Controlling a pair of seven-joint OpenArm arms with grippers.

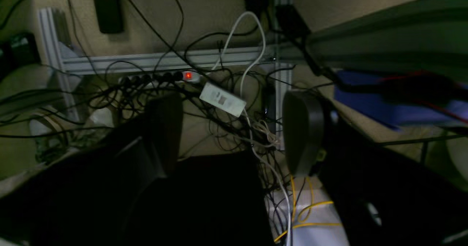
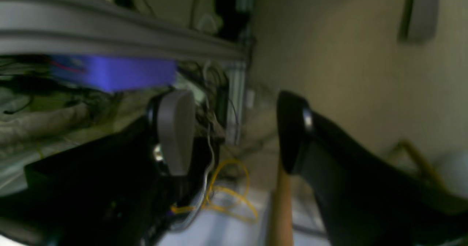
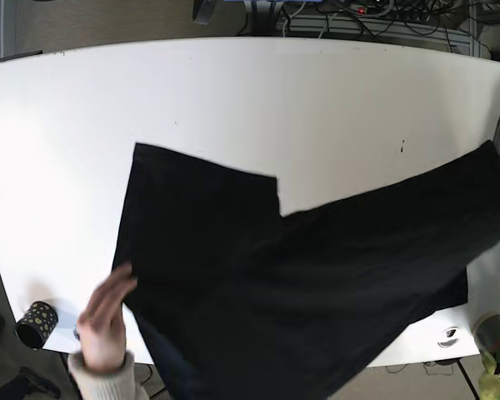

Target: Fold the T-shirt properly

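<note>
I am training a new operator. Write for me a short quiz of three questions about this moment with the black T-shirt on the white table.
1. True or false: the black T-shirt lies neatly folded on the white table.
2. What touches the shirt's left edge in the base view? A) a robot gripper B) a human hand C) nothing
3. Fill in: the left gripper and the right gripper both stand ____.

Key:
1. False; it lies spread out and askew.
2. B, the human hand.
3. open, and empty.

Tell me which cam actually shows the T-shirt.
Base view: the black T-shirt lies spread on the white table, a person's hand at its edge. Both wrist views show only cables and frame under the table, no shirt.
</note>
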